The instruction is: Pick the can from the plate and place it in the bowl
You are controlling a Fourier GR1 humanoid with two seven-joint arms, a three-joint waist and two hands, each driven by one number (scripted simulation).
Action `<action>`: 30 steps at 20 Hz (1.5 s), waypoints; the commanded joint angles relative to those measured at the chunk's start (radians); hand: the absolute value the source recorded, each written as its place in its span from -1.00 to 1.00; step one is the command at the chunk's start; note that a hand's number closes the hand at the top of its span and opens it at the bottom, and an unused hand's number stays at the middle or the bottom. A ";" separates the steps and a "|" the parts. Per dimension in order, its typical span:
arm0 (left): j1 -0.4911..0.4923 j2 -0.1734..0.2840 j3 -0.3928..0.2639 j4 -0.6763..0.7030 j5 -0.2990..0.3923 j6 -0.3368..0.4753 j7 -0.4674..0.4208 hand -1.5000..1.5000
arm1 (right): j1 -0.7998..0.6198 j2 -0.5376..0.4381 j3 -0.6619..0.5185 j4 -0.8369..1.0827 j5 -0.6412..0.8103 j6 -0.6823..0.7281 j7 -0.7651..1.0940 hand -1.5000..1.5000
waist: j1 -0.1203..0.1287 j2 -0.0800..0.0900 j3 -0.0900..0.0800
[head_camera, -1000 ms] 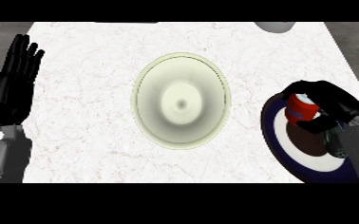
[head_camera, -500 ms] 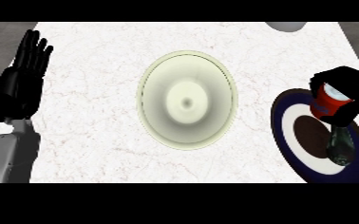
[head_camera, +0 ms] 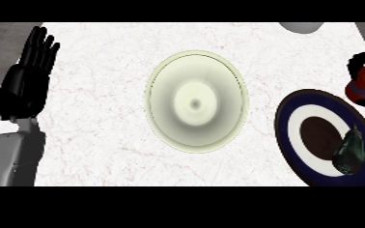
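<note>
A cream bowl [head_camera: 196, 101] sits in the middle of the white counter. To its right lies a navy plate [head_camera: 294, 125] with a white ring and a brown centre. The red can [head_camera: 357, 91] shows at the right edge, just beyond the plate's far rim and half cut off by the view. Black fingers of my right hand [head_camera: 354, 64] curl over the can's top; the rest of that hand is out of view. My left hand [head_camera: 30, 77] rests open at the left edge, fingers up, far from the bowl.
A dark grey-green pear-shaped thing [head_camera: 348, 152] lies over the plate's right side. A grey round object [head_camera: 299, 26] is cut off at the counter's far right. My grey left forearm [head_camera: 18, 157] fills the lower left corner.
My right hand has carried the red can up and to the right, off the plate's centre and nearly out of view. The left hand has hardly moved.
</note>
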 commanded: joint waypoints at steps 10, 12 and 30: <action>0.041 0.017 0.020 -0.027 0.005 -0.008 0.011 0.00 | -0.287 -0.112 -0.143 0.150 -0.127 0.105 -0.287 1.00 | -0.032 -0.018 -0.003; 0.008 0.017 0.036 0.033 -0.003 0.007 -0.005 0.00 | -0.313 -0.078 -0.152 0.129 -0.161 0.143 -0.305 1.00 | -0.054 -0.020 -0.005; 0.103 0.030 0.060 -0.022 0.014 -0.012 0.009 0.00 | -0.566 0.194 -0.078 0.007 -0.352 0.570 0.040 1.00 | -0.091 -0.044 -0.007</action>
